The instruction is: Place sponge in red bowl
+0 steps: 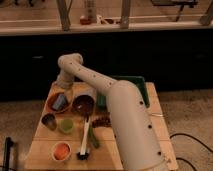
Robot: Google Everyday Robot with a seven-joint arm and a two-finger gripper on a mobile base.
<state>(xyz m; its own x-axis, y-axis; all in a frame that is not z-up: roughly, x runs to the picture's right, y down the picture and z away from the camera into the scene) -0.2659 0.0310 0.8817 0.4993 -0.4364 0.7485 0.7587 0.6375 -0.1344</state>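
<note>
The red bowl (52, 105) sits at the left of the wooden table. The blue-grey sponge (60, 102) shows inside the bowl's rim, tilted. My gripper (64, 92) hangs at the end of the white arm directly over the bowl, right at the sponge's top. I cannot tell whether it touches the sponge.
A dark brown bowl (83, 104) stands just right of the red bowl. In front are a metal cup (49, 120), a green cup (66, 125), a white bowl with orange contents (61, 150) and a white-handled brush (85, 142). A green tray (136, 83) lies at the back right, partly behind my arm.
</note>
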